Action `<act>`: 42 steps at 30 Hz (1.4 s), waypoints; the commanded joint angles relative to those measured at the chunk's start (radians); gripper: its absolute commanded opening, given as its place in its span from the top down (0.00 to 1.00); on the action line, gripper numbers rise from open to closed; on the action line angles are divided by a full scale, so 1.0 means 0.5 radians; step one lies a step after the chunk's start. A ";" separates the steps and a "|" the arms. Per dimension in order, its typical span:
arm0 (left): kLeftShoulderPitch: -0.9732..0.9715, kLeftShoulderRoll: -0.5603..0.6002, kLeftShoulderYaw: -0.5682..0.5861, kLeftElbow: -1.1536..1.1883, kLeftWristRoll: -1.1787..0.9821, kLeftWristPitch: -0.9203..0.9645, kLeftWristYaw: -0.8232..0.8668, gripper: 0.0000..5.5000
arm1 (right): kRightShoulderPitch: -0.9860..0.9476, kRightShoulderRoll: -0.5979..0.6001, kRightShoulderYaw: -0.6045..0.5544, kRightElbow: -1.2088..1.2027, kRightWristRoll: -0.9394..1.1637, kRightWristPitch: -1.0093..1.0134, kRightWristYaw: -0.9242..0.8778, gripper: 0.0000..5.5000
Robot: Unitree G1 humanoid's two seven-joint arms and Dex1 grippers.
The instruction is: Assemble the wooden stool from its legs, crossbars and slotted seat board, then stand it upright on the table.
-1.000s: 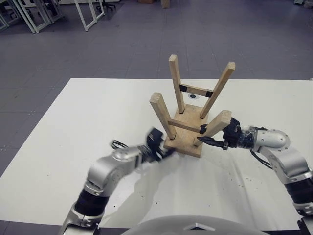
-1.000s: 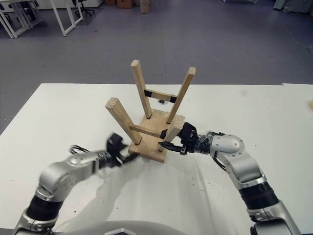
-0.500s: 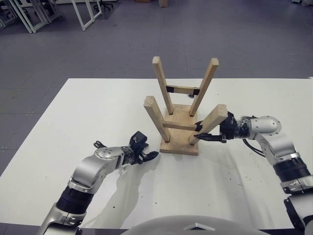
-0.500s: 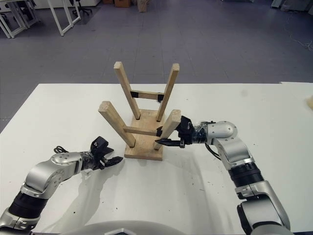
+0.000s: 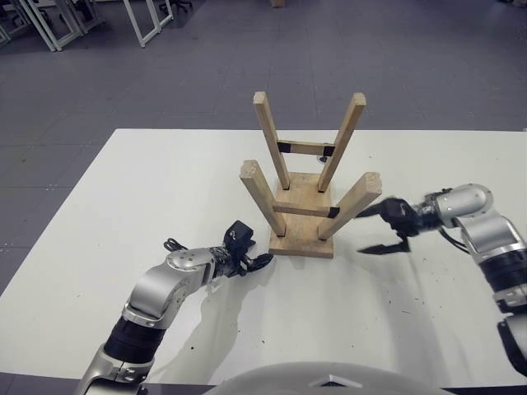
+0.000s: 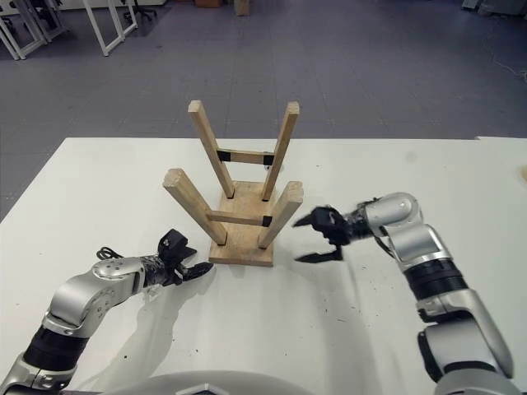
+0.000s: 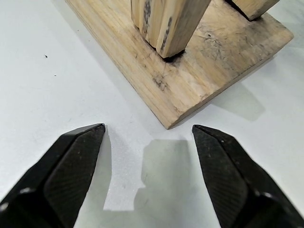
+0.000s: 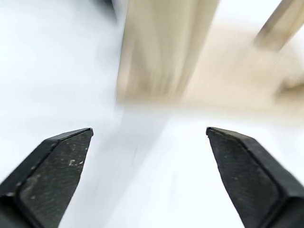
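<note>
The wooden stool (image 5: 306, 193) stands upside down on the white table (image 5: 123, 206), its seat board (image 5: 303, 234) flat on the surface and its legs pointing up, joined by crossbars (image 5: 306, 149). My left gripper (image 5: 257, 262) is open just left of the seat board's near left corner (image 7: 168, 124), not touching it. My right gripper (image 5: 380, 226) is open a short way right of the stool's near right leg (image 5: 352, 204), holding nothing. The seat board and a leg (image 8: 166, 52) appear blurred ahead of the right fingers.
The table stretches wide on both sides of the stool, with bare surface toward the front edge. Behind the table lies grey floor with white frames (image 5: 49, 25) far off at the back left.
My right gripper has let go of the near right leg, opened and drawn back to the right. The left gripper has edged a little closer to the seat board's corner.
</note>
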 commanded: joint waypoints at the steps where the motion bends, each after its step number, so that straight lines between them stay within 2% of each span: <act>1: 0.054 -0.026 0.016 -0.043 0.019 0.038 0.039 0.37 | 0.009 -0.113 -0.261 -0.075 -0.143 0.187 -0.451 0.05; 2: 0.067 -0.033 0.017 -0.051 0.021 0.038 0.047 0.37 | 0.024 -0.067 -0.411 -0.183 -0.078 0.343 -0.628 0.05; 4: 0.100 -0.055 0.017 -0.074 0.027 0.046 0.070 0.37 | 0.128 0.139 -0.827 -0.698 0.232 0.869 -1.022 0.10; 7: 0.167 -0.081 0.040 -0.126 0.023 0.069 0.106 0.37 | 0.140 0.628 -1.337 -1.595 0.675 1.709 -1.730 0.22; 9: 0.225 -0.098 0.068 -0.166 0.019 0.083 0.136 0.37 | -0.036 0.923 -1.542 -1.897 0.943 2.137 -2.091 0.30; 11: 0.255 -0.116 0.073 -0.175 0.026 0.085 0.155 0.37 | -0.195 1.161 -1.564 -2.043 1.198 2.427 -2.278 0.34; 13: 0.243 -0.126 0.063 -0.159 0.035 0.083 0.158 0.37 | -0.213 1.349 -1.469 -2.150 1.346 2.613 -2.396 0.34; 16: 0.209 -0.126 0.054 -0.130 0.047 0.079 0.148 0.37 | -0.177 1.506 -1.407 -2.199 1.462 2.782 -2.525 0.34; 19: 0.185 -0.114 0.056 -0.107 0.054 0.074 0.133 0.37 | -0.214 1.526 -1.456 -2.203 1.500 2.740 -2.604 0.34; 23: 0.199 -0.109 0.050 -0.110 0.055 0.072 0.124 0.37 | -0.667 1.701 -1.715 -2.144 1.737 2.254 -2.906 0.34; 25: 0.196 -0.107 0.050 -0.107 0.055 0.073 0.122 0.37 | -0.506 1.700 -1.625 -2.172 1.818 2.295 -2.954 0.34; 27: 0.182 -0.108 0.047 -0.098 0.057 0.073 0.119 0.37 | -0.140 1.723 -1.427 -2.234 1.866 2.381 -2.979 0.34; 29: 0.165 -0.113 0.046 -0.088 0.063 0.073 0.116 0.37 | 0.302 1.656 -1.201 -2.258 1.794 2.397 -2.905 0.34; 31: 0.147 -0.116 0.046 -0.080 0.068 0.076 0.110 0.37 | 0.478 1.586 -1.068 -2.259 1.698 2.324 -2.876 0.34; 34: 0.137 -0.123 0.049 -0.076 0.071 0.079 0.117 0.37 | 0.346 1.616 -1.017 -2.242 1.709 2.194 -2.952 0.34; 38: 0.152 -0.152 0.049 -0.069 0.082 0.068 0.140 0.37 | -0.034 1.644 -1.134 -2.192 1.938 2.029 -3.117 0.34; 41: 0.206 -0.169 0.054 -0.084 0.081 0.056 0.152 0.37 | -0.418 1.511 -1.307 -2.083 2.249 1.921 -3.341 0.34; 42: 0.219 -0.169 0.056 -0.088 0.079 0.055 0.153 0.37 | -0.520 1.396 -1.388 -2.015 2.312 1.902 -3.380 0.34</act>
